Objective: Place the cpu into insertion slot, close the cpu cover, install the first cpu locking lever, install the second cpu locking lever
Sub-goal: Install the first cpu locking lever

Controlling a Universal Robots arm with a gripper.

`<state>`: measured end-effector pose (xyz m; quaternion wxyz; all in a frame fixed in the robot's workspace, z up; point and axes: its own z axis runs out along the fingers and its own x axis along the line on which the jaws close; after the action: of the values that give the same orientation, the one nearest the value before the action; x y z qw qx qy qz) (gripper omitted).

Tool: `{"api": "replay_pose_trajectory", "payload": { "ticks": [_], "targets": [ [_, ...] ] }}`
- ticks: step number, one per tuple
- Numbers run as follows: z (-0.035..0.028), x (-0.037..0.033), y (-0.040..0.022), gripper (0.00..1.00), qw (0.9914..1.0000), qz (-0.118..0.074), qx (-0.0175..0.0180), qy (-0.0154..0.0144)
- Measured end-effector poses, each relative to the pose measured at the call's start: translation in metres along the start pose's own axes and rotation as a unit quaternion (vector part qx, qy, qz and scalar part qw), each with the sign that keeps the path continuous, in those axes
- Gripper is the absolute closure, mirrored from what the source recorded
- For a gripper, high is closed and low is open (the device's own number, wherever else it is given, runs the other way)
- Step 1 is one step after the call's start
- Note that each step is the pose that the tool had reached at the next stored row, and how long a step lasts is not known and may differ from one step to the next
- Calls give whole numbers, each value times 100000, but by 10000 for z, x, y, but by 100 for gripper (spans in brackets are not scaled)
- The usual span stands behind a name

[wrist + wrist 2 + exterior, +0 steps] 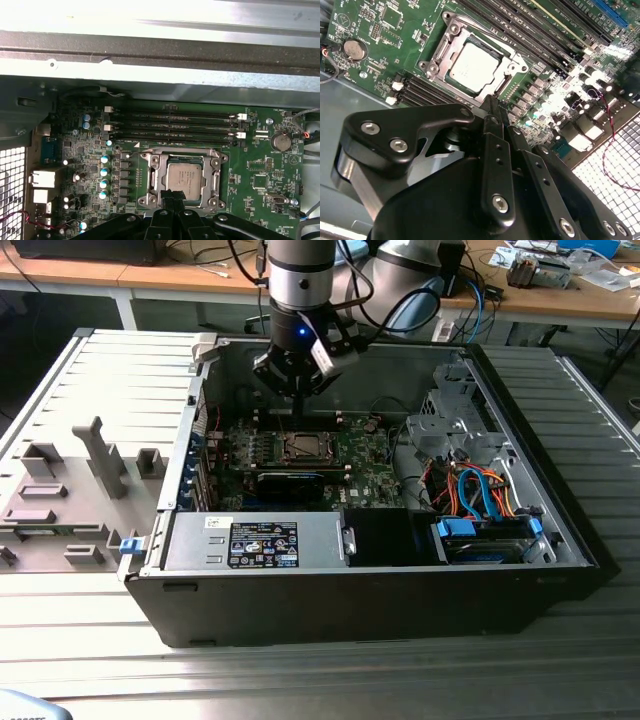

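We see the cpu (183, 175) lying flat in the insertion slot (216, 165), with the cpu cover (150, 172) down around it. Our gripper (173, 196) hangs right above the slot's edge, fingers pressed together and holding nothing.

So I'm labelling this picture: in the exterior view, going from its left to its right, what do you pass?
Grey plastic tray → label on the power box → processor socket, with the claw above it → silver drive cage → blue and orange cables.
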<state>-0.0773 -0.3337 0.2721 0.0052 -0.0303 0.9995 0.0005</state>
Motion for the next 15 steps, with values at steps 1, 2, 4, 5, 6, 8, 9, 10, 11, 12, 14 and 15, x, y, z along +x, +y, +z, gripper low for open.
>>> {"api": "replay_pose_trajectory", "payload": {
  "ticks": [1,2,4,5,6,8,9,10,11,12,14,15],
  "targets": [
    [0,1,0,89,100000,-3,2,1],
    [0,3,0,89,100000,2,5,4],
    [2,6,3,89,100000,7,-7,-5],
    [2,8,5,89,100000,8,-1,-1],
    [2,9,8,89,100000,1,-1,2],
    [3,10,13,89,100000,2,-6,-3],
    [3,11,15,89,100000,0,-1,-2],
    [4,12,16,89,100000,2,-2,1],
    [4,13,17,89,100000,2,-3,-3],
    [5,13,18,89,100000,1,-7,-4],
    [6,16,22,89,100000,5,-5,-4],
    [7,18,24,89,100000,4,-4,0]
  ]
}}
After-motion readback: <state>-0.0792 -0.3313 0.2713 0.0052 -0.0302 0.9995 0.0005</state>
